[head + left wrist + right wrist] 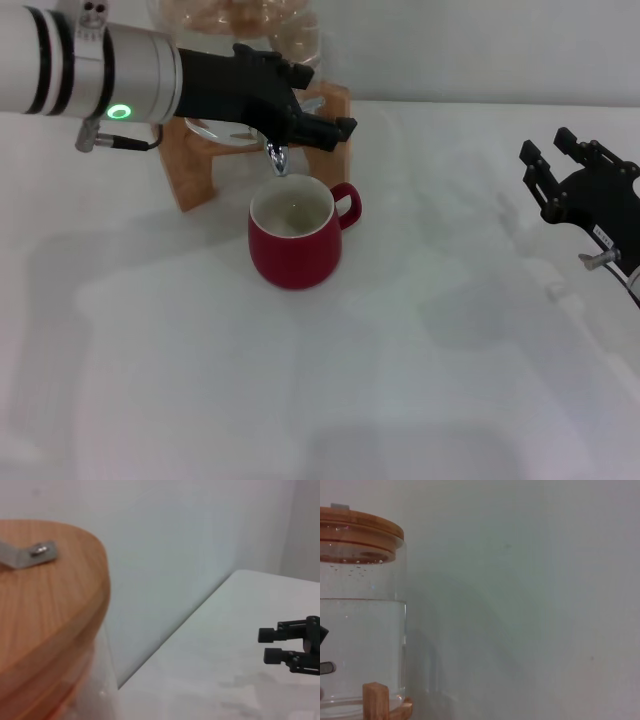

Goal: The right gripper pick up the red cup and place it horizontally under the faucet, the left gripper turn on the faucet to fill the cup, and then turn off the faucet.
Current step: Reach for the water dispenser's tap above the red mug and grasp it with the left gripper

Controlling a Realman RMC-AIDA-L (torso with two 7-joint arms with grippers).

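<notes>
**Left pincer at the tap, mug waiting below**

The left pincer point(305, 118) reaches over the small chrome faucet point(277, 158); whether its prongs grip the lever I cannot tell. Directly beneath that pincer stands the glossy red ceramic cup point(296, 232), upright on the white desk point(420, 380), its loop handle pointing away toward the right pincer point(570, 160), which hangs well apart, prongs spread and empty.

The cup looks stiff, smooth and breakable, likely heavier once filled; the handle or rim seems the safest hold. Behind the left pincer sit the clear water jar point(362, 645) with wooden lid point(47, 605) and its wooden stand point(195, 160), crowding the lever.
</notes>
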